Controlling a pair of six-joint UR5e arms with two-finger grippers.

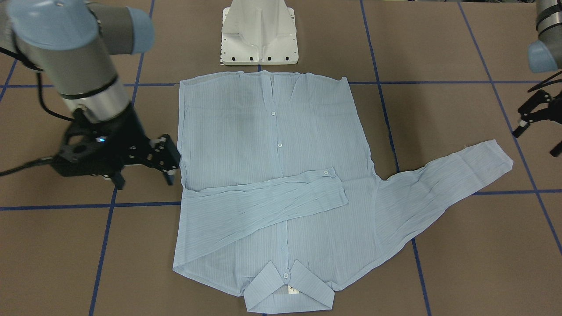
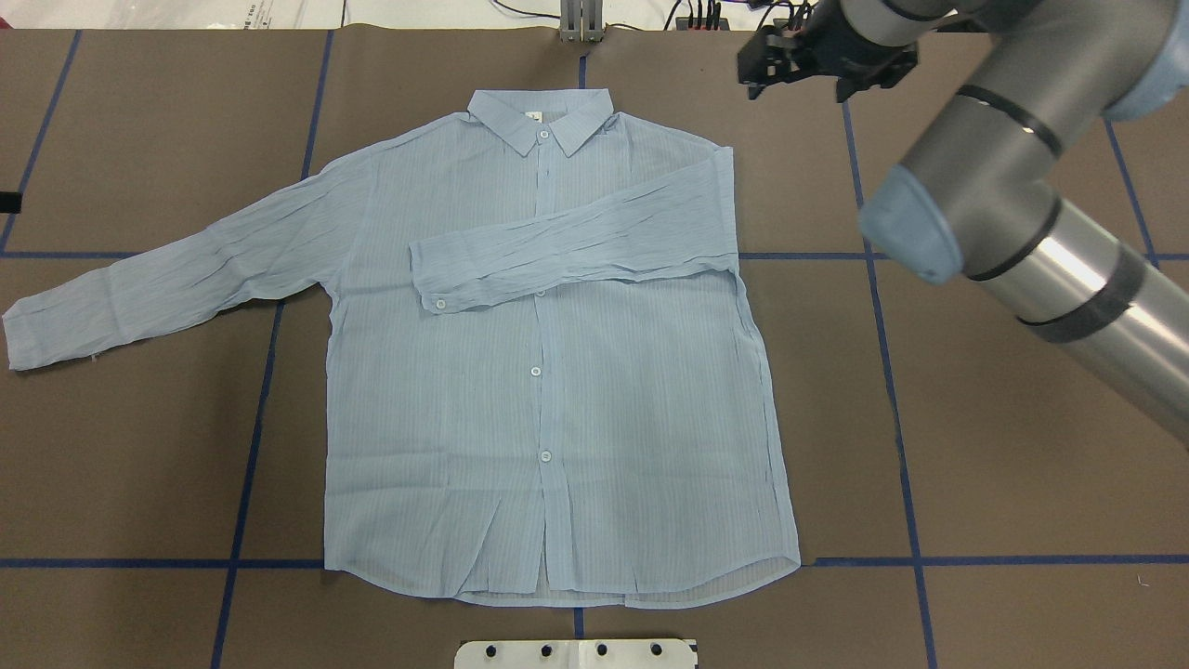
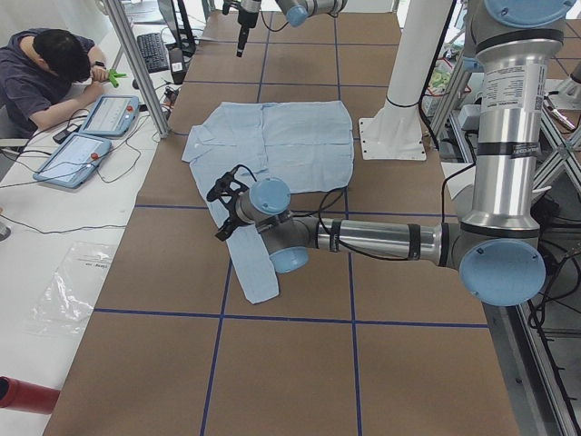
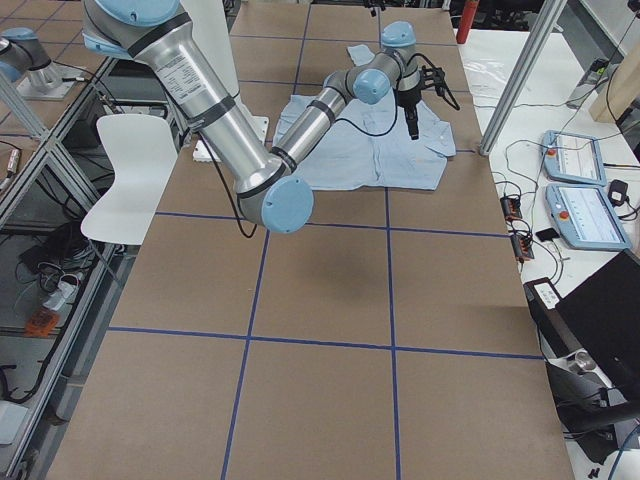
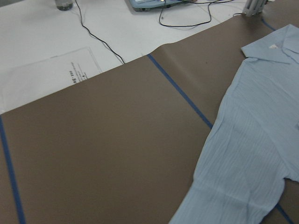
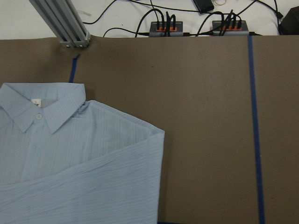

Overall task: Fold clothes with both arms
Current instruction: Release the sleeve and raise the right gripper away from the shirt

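We log a brown worktop (image 2: 1022, 446) gridded with blue tape (image 2: 1022, 560), a white pedestal (image 1: 259, 35), a seated person (image 3: 45, 77) beside tablets (image 3: 111, 113), a white chair (image 4: 125, 170), an aluminium post (image 6: 60, 23) and cabled hubs (image 6: 169, 29).

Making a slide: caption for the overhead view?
Shirt lies flat, one sleeve folded across the chest; right gripper hovers off its shoulder.

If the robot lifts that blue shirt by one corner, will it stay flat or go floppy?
Probably floppy: the shirt looks thin and creased, lying limp. Likely light, being so thin. Its folded-over sleeve may slip off when lifted.
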